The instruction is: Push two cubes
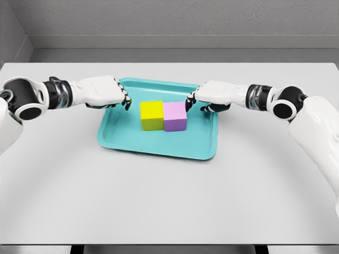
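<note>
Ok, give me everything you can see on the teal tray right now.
The teal tray is a shallow rectangular dish with rounded corners and a low raised rim, smooth and plastic-looking. It lies flat on the grey table, near its middle. Inside it, a yellow cube and a pink cube stand side by side, faces together. The left hand hangs over its left rim and the right hand over its right part; whether either touches the tray cannot be told.

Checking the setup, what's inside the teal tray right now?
A yellow cube and a purple cube sit side by side, touching, in the teal tray.
</note>
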Tool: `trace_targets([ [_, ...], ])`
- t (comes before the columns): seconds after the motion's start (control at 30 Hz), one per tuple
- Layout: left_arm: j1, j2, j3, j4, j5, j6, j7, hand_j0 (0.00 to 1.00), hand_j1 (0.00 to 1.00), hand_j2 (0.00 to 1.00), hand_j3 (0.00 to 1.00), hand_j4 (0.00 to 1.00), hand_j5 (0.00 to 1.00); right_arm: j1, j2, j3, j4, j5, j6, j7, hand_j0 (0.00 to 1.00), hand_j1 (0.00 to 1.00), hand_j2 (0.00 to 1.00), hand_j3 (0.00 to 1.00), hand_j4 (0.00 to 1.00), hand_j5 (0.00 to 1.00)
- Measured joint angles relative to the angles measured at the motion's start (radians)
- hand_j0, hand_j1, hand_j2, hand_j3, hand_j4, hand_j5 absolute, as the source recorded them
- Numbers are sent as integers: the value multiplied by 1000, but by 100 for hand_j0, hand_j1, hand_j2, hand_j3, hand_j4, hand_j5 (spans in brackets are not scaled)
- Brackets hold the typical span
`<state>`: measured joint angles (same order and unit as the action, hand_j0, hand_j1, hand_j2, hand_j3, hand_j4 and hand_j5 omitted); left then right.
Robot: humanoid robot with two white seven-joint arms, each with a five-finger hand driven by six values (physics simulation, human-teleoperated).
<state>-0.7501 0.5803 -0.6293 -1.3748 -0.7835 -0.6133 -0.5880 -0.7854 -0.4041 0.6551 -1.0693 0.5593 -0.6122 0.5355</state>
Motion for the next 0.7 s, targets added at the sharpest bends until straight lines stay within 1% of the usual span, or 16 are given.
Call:
trace_targets([
  [0.13,-2,3,2,-1,2,0,0,54,54,54,54,54,54,-14,-7,-1,1,0,-1,0,59,59,59,59,59,59],
  [0.2,-2,16,2,-5,9,0,0,56,56,56,56,56,56,-15,-28,-7,-13,-6,-1,1,59,59,59,59,59,59],
  [0.23,-3,29,3,-9,15,0,1,56,56,56,56,56,56,-12,-50,-25,-40,-8,-2,2,62,62,62,62,62,62],
  [0.27,-2,44,7,-12,27,0,1,58,58,58,58,58,58,-2,-75,-62,-76,-10,-2,4,70,70,70,70,70,70],
  [0.3,-2,66,12,-14,46,0,2,67,67,67,67,67,67,15,-103,-111,-114,-12,-2,4,81,81,81,81,81,81],
  [0.33,0,92,18,-15,72,0,3,78,78,78,78,78,78,51,-133,-167,-152,-13,-3,3,92,92,92,92,92,92],
  [0.37,11,120,26,-16,101,0,4,94,94,94,94,94,94,93,-161,-222,-191,-23,-3,2,98,98,98,98,98,98],
  [0.4,14,147,32,-17,128,-1,5,100,100,100,100,100,100,143,-192,-272,-231,-41,-2,2,99,99,99,99,99,99],
  [0.43,15,169,39,-17,152,0,6,100,100,100,100,100,100,199,-220,-318,-267,-63,2,1,99,99,99,99,99,99],
  [0.47,15,188,46,-17,169,0,7,100,100,100,100,100,100,272,-239,-371,-295,-73,1,1,100,100,100,100,100,100],
  [0.5,21,204,51,-18,180,-1,8,100,100,100,100,100,100,324,-254,-428,-319,-73,-3,1,100,100,100,100,100,100],
  [0.57,38,240,58,-17,200,0,8,100,100,100,100,100,100,388,-299,-518,-362,-118,-3,1,100,100,100,100,100,100],
  [0.6,52,259,64,-16,206,0,9,100,100,100,100,100,100,397,-321,-546,-376,-145,-2,1,100,100,100,100,100,100],
  [0.67,103,286,96,-13,219,-1,9,100,100,100,100,100,100,414,-348,-580,-392,-179,-1,1,100,100,100,100,100,100],
  [0.7,109,300,115,-12,228,-1,9,100,100,100,100,100,100,416,-356,-591,-396,-189,-1,1,100,100,100,100,100,100],
])
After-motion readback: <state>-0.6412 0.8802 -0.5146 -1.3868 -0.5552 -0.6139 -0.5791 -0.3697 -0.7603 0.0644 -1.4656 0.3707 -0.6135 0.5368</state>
